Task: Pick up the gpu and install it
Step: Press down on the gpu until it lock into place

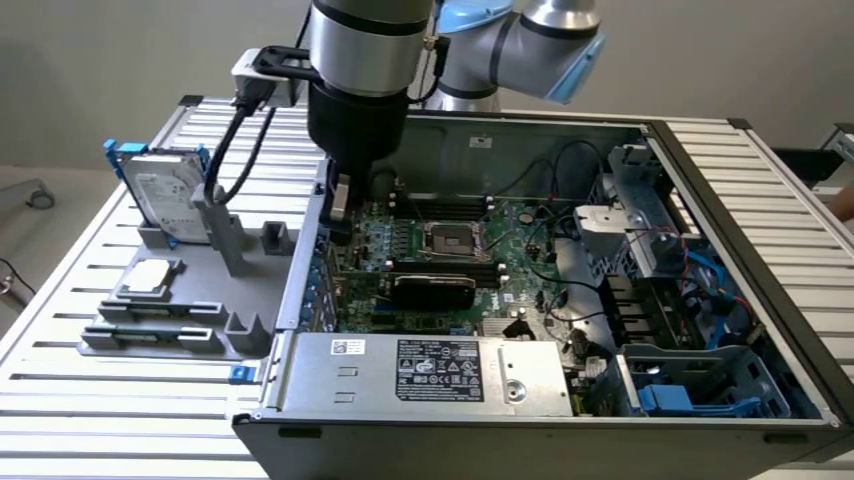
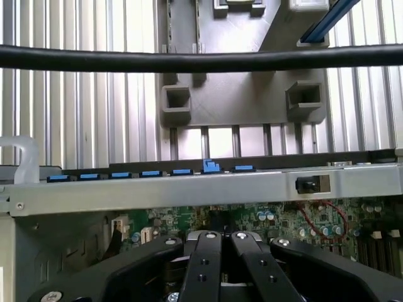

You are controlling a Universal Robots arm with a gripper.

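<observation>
The gpu [image 1: 430,287], its black cooler showing, stands on edge across the green motherboard [image 1: 514,235] inside the open computer case [image 1: 654,135]. My gripper [image 1: 339,225] hangs inside the case by its wall at the exterior view's left, above the card's end there. Whether it touches the card I cannot tell. In the wrist view my gripper [image 2: 221,238] has its black fingers [image 2: 204,251] drawn together with nothing visible between them, over the motherboard [image 2: 302,223].
A grey parts holder [image 1: 174,300] on the slatted table carries a silver hard drive in a blue frame [image 1: 167,190] and memory sticks [image 1: 147,335]. The power supply [image 1: 427,372] fills the left of the case front. A black cable [image 2: 201,60] crosses the wrist view.
</observation>
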